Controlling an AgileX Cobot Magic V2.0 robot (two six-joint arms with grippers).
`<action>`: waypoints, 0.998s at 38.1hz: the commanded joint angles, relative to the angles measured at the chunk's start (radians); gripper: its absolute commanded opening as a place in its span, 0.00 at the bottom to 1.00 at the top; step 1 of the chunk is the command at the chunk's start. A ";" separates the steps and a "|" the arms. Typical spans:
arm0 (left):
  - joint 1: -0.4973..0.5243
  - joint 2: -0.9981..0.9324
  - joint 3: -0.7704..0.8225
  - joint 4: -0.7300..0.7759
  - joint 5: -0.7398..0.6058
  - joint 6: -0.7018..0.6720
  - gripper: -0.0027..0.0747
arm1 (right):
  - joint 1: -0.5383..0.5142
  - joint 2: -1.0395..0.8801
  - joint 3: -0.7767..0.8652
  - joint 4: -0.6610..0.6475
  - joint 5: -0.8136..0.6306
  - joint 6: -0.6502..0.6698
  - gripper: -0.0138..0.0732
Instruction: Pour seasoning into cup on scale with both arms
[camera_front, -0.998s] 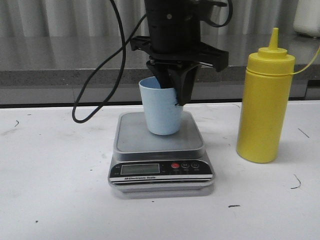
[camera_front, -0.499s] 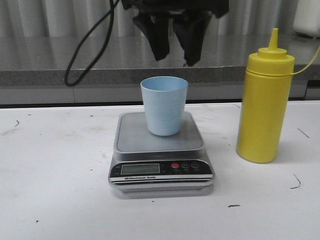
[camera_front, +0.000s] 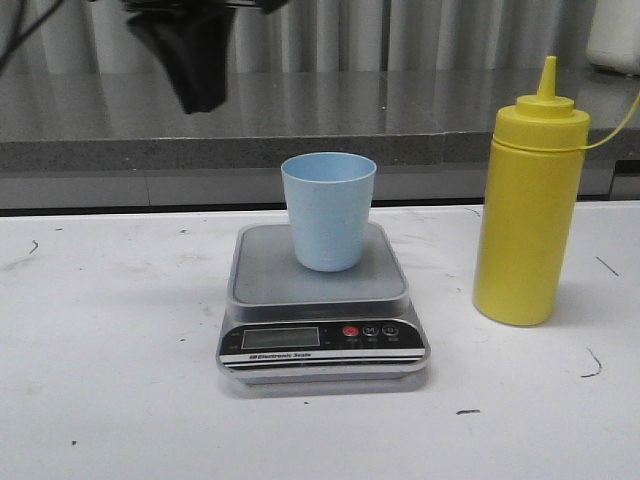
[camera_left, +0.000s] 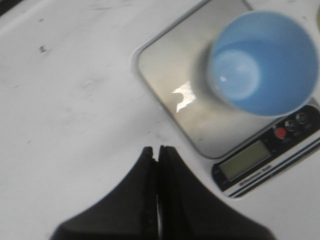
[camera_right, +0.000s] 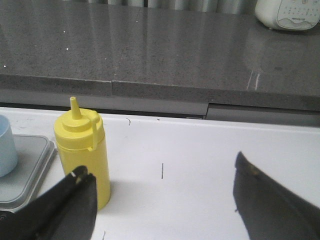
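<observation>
You have the first half in hand: the cup (camera_front: 329, 210) stands upright on the steel platform of the scale (camera_front: 320, 305), set toward the platform's rear, and nothing is gripping it. From above, the left wrist view shows its inside pale and bare, so by my reading no seasoning has gone in yet. The seasoning (camera_front: 530, 200) stands upright on the white table (camera_front: 110, 380) to the right of the scale, near it but apart, its pointed cap on and no arm touching it. What is left for you, then, is the larger part: take up the bottle, bring its nozzle over the cup and pour. Your left gripper (camera_left: 159, 155) is high and off to the left of the scale, its fingers pressed together on nothing. Your right gripper (camera_right: 165, 200) is spread wide, facing the empty table to the right of the bottle with nothing between its fingers (it looks too far right for the grasp, though that is only my judgement). Count one cup, one scale, one yellow bottle and two arms. The scale's display (camera_front: 281, 338) is too small to read, so you cannot check a weight from here.
</observation>
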 joint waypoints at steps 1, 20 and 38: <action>0.078 -0.139 0.097 -0.001 -0.099 -0.020 0.01 | -0.005 0.017 -0.034 0.000 -0.075 0.001 0.83; 0.411 -0.641 0.708 -0.068 -0.475 -0.026 0.01 | -0.005 0.017 -0.034 0.000 -0.075 0.001 0.83; 0.407 -1.224 1.091 -0.112 -0.727 -0.026 0.01 | -0.005 0.017 -0.033 0.000 -0.071 0.001 0.83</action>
